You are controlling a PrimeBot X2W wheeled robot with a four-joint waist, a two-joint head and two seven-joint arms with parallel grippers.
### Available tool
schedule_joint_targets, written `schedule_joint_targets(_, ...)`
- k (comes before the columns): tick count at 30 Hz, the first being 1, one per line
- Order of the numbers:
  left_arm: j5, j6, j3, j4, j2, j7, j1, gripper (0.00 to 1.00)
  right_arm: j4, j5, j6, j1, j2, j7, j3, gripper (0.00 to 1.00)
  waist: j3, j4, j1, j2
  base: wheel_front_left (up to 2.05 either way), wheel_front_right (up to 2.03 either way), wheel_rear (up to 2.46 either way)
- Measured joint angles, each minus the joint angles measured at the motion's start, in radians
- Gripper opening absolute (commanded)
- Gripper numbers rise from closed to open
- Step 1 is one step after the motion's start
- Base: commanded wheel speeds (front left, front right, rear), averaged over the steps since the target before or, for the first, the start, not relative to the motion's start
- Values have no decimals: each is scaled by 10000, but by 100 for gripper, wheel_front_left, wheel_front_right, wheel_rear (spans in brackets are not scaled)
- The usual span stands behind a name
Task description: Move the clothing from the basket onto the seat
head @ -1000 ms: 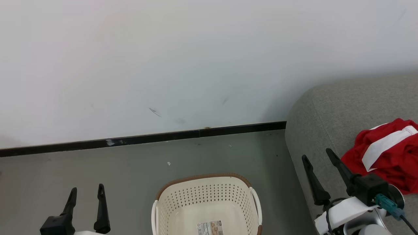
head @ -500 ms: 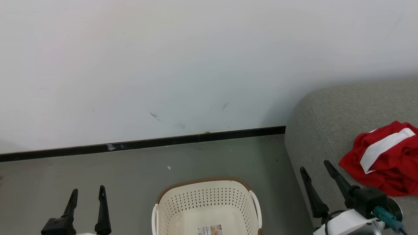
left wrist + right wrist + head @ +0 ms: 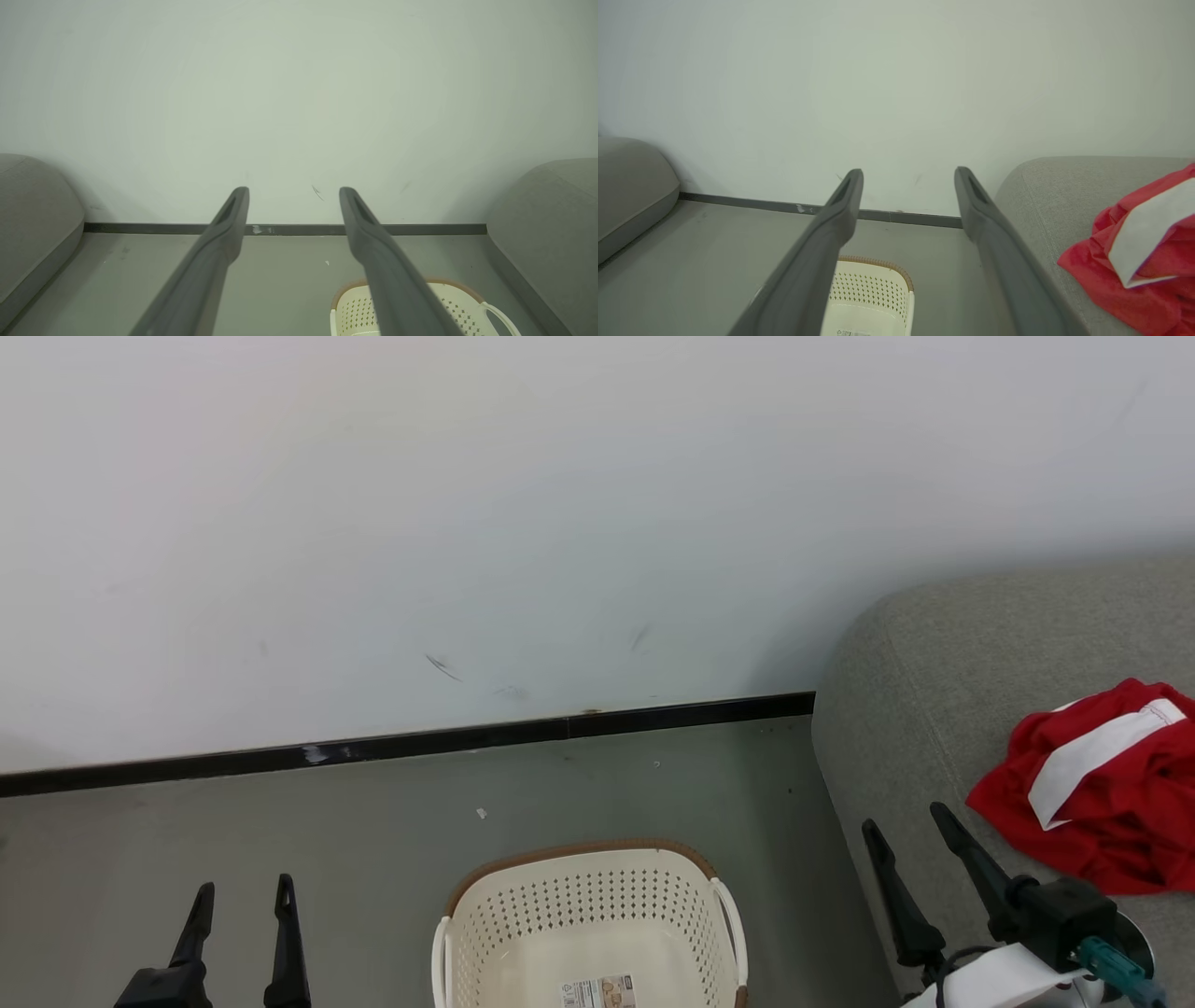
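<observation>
1. The left gripper (image 3: 243,887) stood open at the lower left of the head view, its two dark fingers spread apart and pointing toward the wall (image 3: 467,523). Nothing lay between the fingers.
2. The right gripper (image 3: 904,816) also stood open at the lower right, over the near left edge of the seat (image 3: 934,672). Its fingers were apart and held nothing.
3. The clothing (image 3: 1092,793) lay on the seat as a crumpled red heap with a broad white band facing up. It sat to the right of the right gripper, near its fingers but apart from them.
4. The basket (image 3: 579,848) stood upright on the grey floor (image 3: 280,812), between the two grippers and just left of the seat. The barcode sticker (image 3: 597,992) showed on its inner bottom.
5. A black baseboard (image 3: 420,743) ran along the foot of the wall behind the basket and ended at the seat.
6. In the left wrist view, a second grey cushion (image 3: 32,219) showed at the left edge, well apart from the basket.
</observation>
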Motion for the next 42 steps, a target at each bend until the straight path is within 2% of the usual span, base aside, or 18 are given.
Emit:
schedule_joint_targets(2,2,38,40,-36,0,0,0,100,2,2,0,57,0,0,-2,100,12,-2,0,0,0,0,0)
schedule_joint_targets(3,8,69,48,-15,-12,2,2,0,33,2,-4,62,4,4,2,0,16,-1,0,0,0,0,0)
schedule_joint_targets(7,-58,56,-58,372,-330,67,196,0,420,27,-6,405,82,17,63,0,17,-1,0,0,0,0,0)
schedule_joint_targets(13,-581,-52,140,453,-341,284,201,0,286,545,-6,493,82,17,267,0,32,-3,0,0,0,0,0)
schedule_joint_targets(24,-2197,-420,393,545,-422,754,156,0,12,2452,-6,829,82,19,362,0,94,49,5,0,0,0,0)
schedule_joint_targets(28,-2673,-554,470,546,-456,917,106,0,27,3421,-6,793,82,201,174,0,117,92,25,0,0,0,0)
schedule_joint_targets(37,-3607,-830,644,564,-575,1212,-34,0,194,4757,-6,763,48,495,-13,0,137,166,73,0,0,0,0)
schedule_joint_targets(42,-4203,-993,765,577,-608,1413,-49,0,311,5630,-6,566,-38,642,-58,0,140,197,86,0,0,0,0)
